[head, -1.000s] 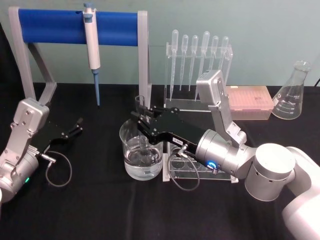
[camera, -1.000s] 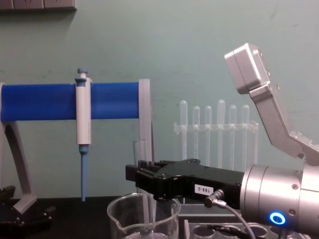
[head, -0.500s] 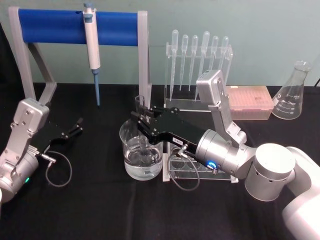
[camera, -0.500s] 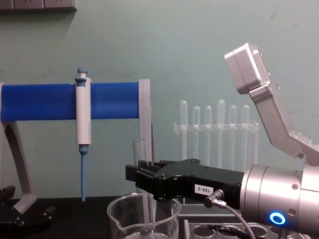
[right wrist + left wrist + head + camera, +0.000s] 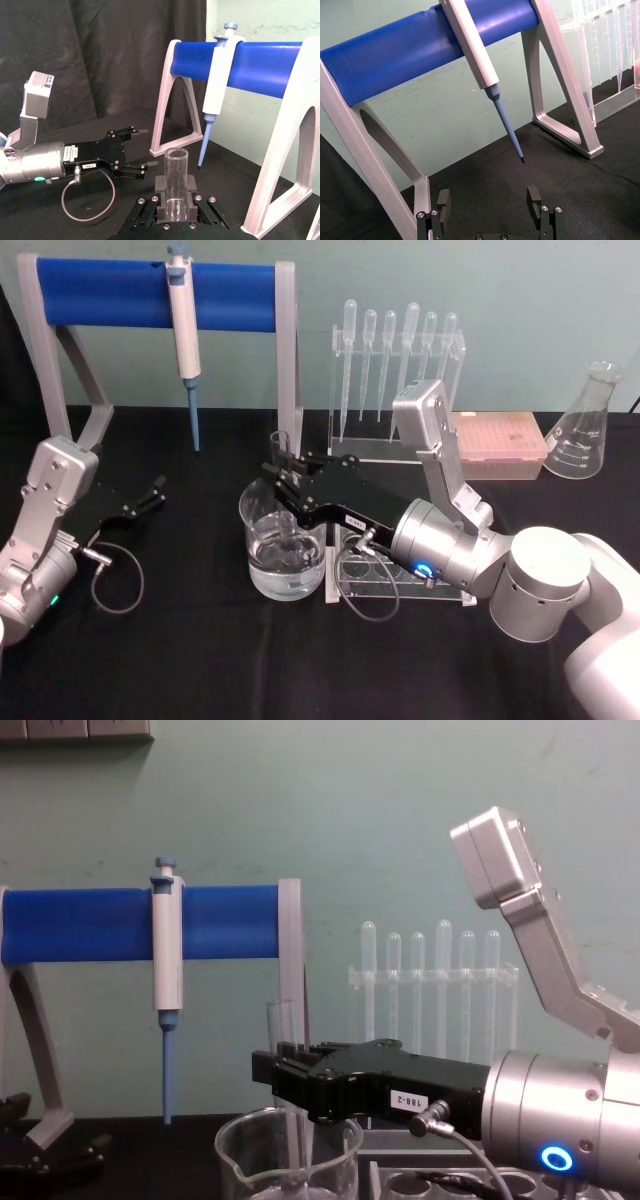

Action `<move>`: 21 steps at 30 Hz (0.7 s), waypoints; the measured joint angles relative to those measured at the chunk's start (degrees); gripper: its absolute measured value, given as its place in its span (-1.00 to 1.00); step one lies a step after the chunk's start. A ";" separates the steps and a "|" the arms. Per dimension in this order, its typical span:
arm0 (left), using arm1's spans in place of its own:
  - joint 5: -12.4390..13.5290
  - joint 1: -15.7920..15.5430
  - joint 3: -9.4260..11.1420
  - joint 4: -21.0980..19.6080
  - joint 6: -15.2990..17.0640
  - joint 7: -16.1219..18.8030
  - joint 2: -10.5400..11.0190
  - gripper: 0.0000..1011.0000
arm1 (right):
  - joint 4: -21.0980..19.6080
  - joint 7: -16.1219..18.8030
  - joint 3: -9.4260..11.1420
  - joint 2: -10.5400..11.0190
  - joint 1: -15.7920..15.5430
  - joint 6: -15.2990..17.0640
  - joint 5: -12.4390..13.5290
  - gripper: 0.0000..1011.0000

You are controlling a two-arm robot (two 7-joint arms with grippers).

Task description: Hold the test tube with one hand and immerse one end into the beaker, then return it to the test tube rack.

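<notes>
The test tube [image 5: 280, 446] stands upright, and my right gripper [image 5: 284, 478] is shut on its middle. In the chest view the test tube [image 5: 280, 1025] rises above the black fingers, and its lower part passes down inside the beaker [image 5: 290, 1165]. The beaker [image 5: 262, 558] sits mid-table with water in its bottom; whether the tube's end touches the water I cannot tell. In the right wrist view the test tube [image 5: 176, 172] is clamped between the pads of the right gripper [image 5: 176, 202]. My left gripper [image 5: 155, 490] rests open at the left, its fingers [image 5: 443, 197] spread with nothing between them.
A blue-barred stand [image 5: 120, 295] holds a blue-tipped white pipette [image 5: 184, 340] at the back left. A clear rack of plastic pipettes [image 5: 395, 350], a pink tip box [image 5: 500, 440] and a conical flask [image 5: 585, 425] line the back. A clear tube rack [image 5: 385, 585] lies under my right arm.
</notes>
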 joint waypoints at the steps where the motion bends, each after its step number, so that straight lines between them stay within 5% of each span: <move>1: 0.00 0.00 0.00 0.00 0.00 0.00 0.00 0.98 | 0.00 0.00 0.00 0.00 0.00 0.00 0.00 -0.56; 21: 0.00 0.00 0.00 0.00 0.00 0.00 0.00 0.98 | 0.00 0.00 0.00 0.00 0.00 0.00 0.00 -0.56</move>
